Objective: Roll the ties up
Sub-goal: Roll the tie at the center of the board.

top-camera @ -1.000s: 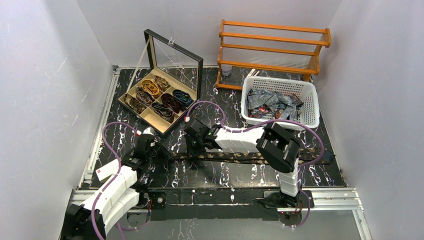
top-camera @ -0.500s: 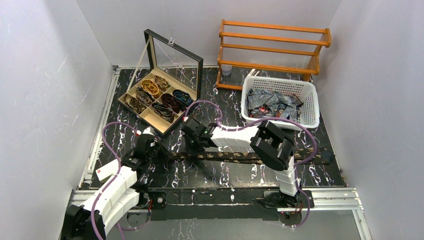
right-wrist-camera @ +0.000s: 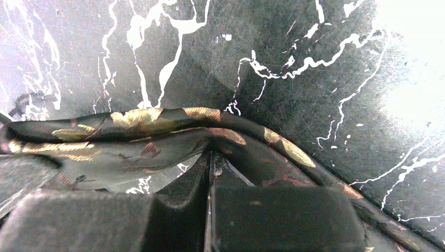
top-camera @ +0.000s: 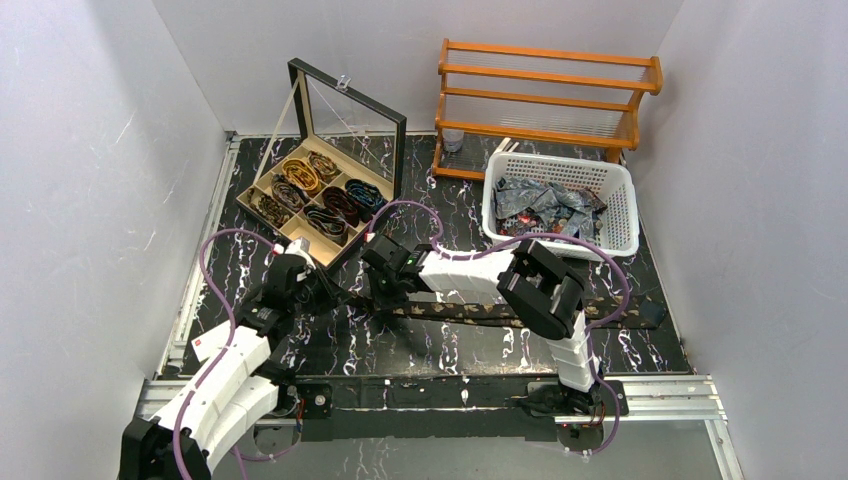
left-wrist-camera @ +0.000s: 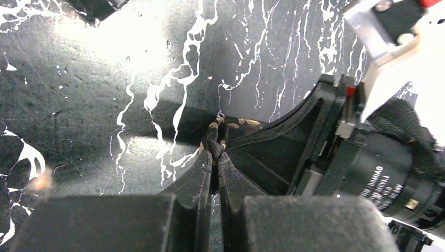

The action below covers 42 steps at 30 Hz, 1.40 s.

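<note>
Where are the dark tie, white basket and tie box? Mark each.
dark tie [right-wrist-camera: 131, 137], right wrist view, gold-spotted fold
white basket [top-camera: 625, 215], top view, right wall
tie box [top-camera: 300, 232], top view, empty compartment

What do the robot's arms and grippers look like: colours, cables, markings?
The left arm and right arm have white links and black joints, each trailed by a purple cable. The left arm carries a red-and-white tag. The left gripper and right gripper have black tapered fingers.

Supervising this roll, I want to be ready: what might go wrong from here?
The left gripper holds only the tie by its tip, which may slip free. The right gripper pinches bunched fabric close beside it, so they could collide. The tie's length runs under the right arm and might snag.
</note>
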{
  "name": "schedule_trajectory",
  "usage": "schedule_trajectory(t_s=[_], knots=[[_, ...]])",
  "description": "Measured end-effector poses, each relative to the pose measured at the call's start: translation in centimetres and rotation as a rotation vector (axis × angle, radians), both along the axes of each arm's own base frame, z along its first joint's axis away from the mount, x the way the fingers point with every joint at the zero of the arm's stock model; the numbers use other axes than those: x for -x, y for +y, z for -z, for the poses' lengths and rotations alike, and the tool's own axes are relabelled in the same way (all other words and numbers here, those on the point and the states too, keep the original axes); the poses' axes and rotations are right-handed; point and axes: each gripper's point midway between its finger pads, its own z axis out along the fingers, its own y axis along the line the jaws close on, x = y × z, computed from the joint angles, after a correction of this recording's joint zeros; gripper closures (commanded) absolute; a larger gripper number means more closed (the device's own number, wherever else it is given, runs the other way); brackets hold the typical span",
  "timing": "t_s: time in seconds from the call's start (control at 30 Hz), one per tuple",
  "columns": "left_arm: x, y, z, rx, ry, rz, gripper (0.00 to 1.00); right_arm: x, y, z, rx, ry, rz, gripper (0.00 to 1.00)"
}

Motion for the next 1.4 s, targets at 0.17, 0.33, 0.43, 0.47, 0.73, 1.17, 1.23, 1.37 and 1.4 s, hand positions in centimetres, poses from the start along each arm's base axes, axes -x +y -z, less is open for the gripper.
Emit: schedule_trajectory(t_s=[0.17, 0.33, 0.43, 0.47, 0.73, 1.17, 1.23, 1.37, 1.4], knots=[[-0.5, -0.7, -1.1, 0.014, -0.008, 0.040, 1.00, -0.2, -0.2, 0.0, -0.009, 0.022, 0.006, 0.92], [-0.6, -1.0, -1.6, 0.001, -0.013, 0.060, 1.00, -0.4, -0.3, 0.0, -0.021, 0.042, 0.011, 0.91], [-0.5, -0.4, -1.1, -0.026, 0.004, 0.039, 1.00, -0.4, -0.8, -0.3, -0.026, 0.037, 0.012, 0.90], [-0.4, -0.3, -0.9, -0.033, 0.009, 0.030, 1.00, -0.3, -1.2, -0.5, -0.028, 0.034, 0.012, 0.90], [-0.3, 0.5, 0.2, -0.074, 0.050, 0.004, 1.00, -1.1, -1.1, -4.9, -0.116, -0.054, 0.033, 0.91], [-0.3, 0.5, 0.5, -0.087, 0.054, 0.018, 1.00, -3.3, -0.1, -0.5, -0.013, -0.042, 0.054, 0.91], [-0.4, 0.3, 0.3, -0.089, 0.051, 0.026, 1.00, -3.4, 0.2, -0.4, -0.018, -0.031, 0.053, 0.91], [-0.6, -0.9, -0.6, -0.088, 0.029, 0.072, 1.00, -3.3, 0.2, -0.4, -0.023, -0.024, 0.049, 0.92], [-0.5, -1.4, -1.0, -0.086, 0.019, 0.091, 1.00, -3.3, 0.2, -0.4, -0.023, -0.023, 0.048, 0.91]])
